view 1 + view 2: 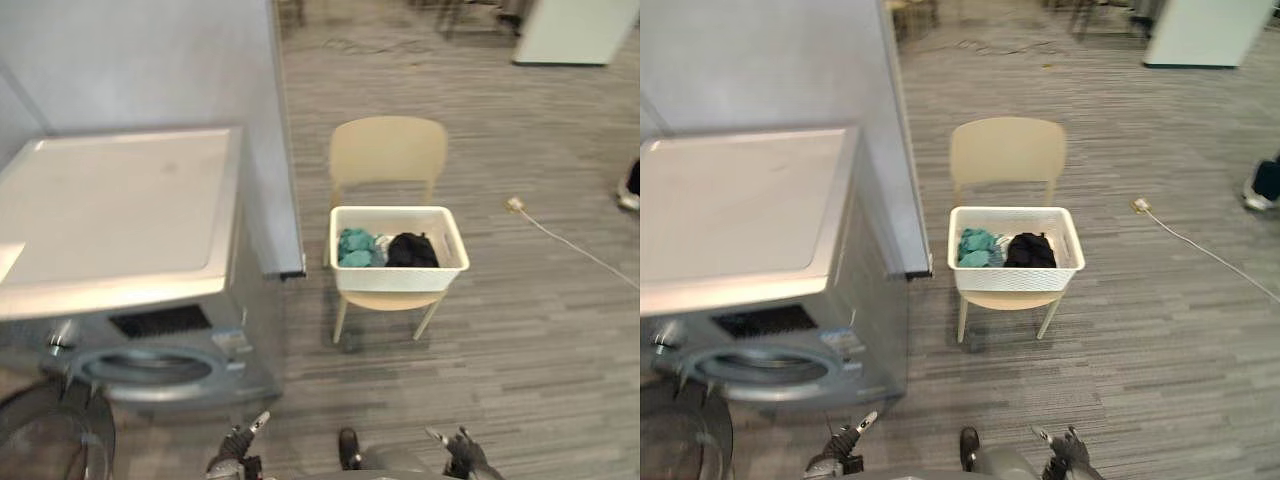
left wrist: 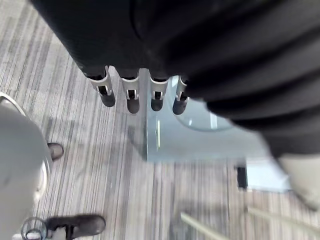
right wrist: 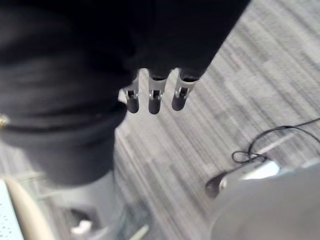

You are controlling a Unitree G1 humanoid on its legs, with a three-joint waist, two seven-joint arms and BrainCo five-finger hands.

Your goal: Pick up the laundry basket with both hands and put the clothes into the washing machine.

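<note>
The white laundry basket (image 1: 398, 278) stands on the seat of a beige chair (image 1: 388, 150). It is not lifted, and both hands are well apart from it. Inside the basket a teal garment (image 1: 354, 247) lies on the side toward the washing machine, and a black garment (image 1: 411, 250) lies just beside it.

The washing machine (image 1: 120, 215) stands to the robot's left of the chair, with a grey wall panel (image 1: 282, 140) between the two. Its round front opening (image 1: 150, 367) faces the robot.

The left hand (image 1: 237, 446) hangs low in front of the chair, on the side nearer to the machine. The right hand (image 1: 462, 452) hangs low in front of the chair on the other side. In the wrist views the fingers (image 2: 131, 97) of the left hand and the fingers (image 3: 155, 97) of the right hand are straight, a little apart from each other, and they hold nothing.

On the floor to the robot's right of the chair lies a white cable (image 1: 560, 240). Farther that way a person's shoe (image 1: 630, 198) shows.
</note>
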